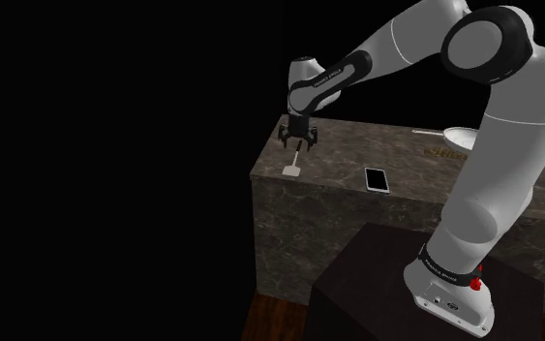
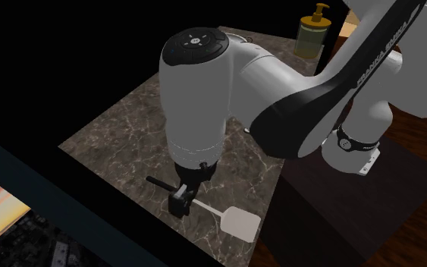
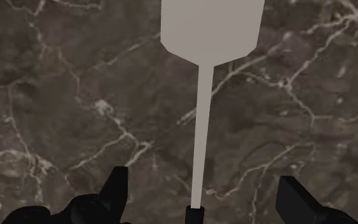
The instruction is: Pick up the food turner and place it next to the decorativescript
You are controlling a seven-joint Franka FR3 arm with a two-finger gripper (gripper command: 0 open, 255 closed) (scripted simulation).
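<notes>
The food turner [image 1: 294, 165] is pale grey, with a flat square blade [image 3: 212, 28] and a thin handle [image 3: 201, 146] ending in a dark tip. It lies flat on the dark marbled counter [image 1: 338, 155], near the corner at the shoulder view's left. My gripper [image 1: 297, 139] hangs just above the handle end, pointing down. In the wrist view the gripper [image 3: 203, 191] is open, with one finger on each side of the handle and neither touching it. The second exterior view shows the gripper [image 2: 181, 199] low over the handle and the blade [image 2: 240, 221] near the counter's edge. The brownish decorative script [image 1: 442, 152] lies far across the counter.
A phone [image 1: 377, 179] lies on the counter between the turner and the arm's stand [image 1: 396, 281]. A white dish [image 1: 462, 138] sits beside the script. A yellow soap bottle [image 2: 314, 34] stands at the counter's far end. Black area surrounds the counter.
</notes>
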